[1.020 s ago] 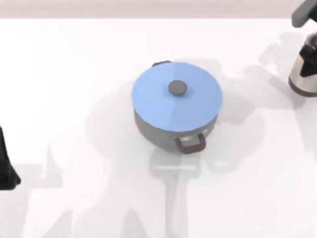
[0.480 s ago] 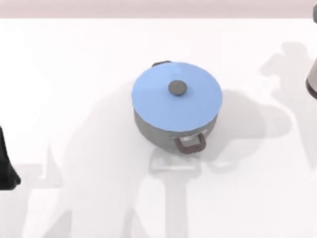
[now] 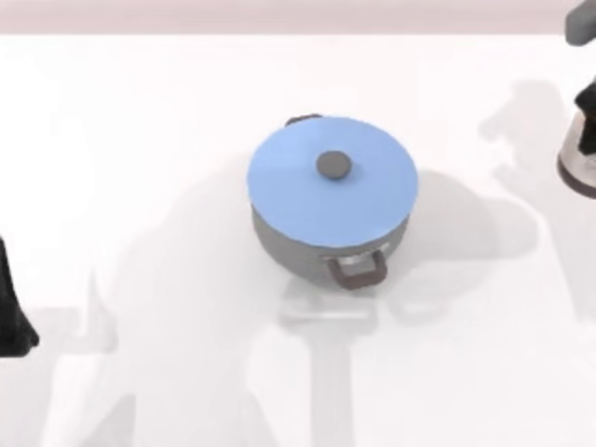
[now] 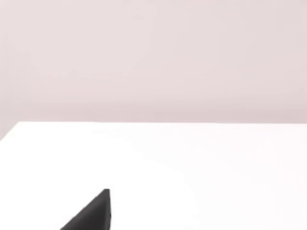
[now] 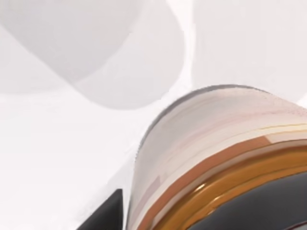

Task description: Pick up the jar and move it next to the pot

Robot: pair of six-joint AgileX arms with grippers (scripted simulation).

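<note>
One pot (image 3: 331,209) and one jar (image 3: 579,166) here, that's the whole count. The pot sits mid-table with its light-blue lid (image 3: 326,182) on, one grey knob (image 3: 332,165), two dark handles. The jar is way off at the table's right edge, well apart from the pot, with my right gripper (image 3: 587,121) clamped around it. Its label (image 5: 201,129) is pale with an orange band, no readable writing. My left gripper (image 3: 14,317) sits at the left edge, can't tell how it stands.
</note>
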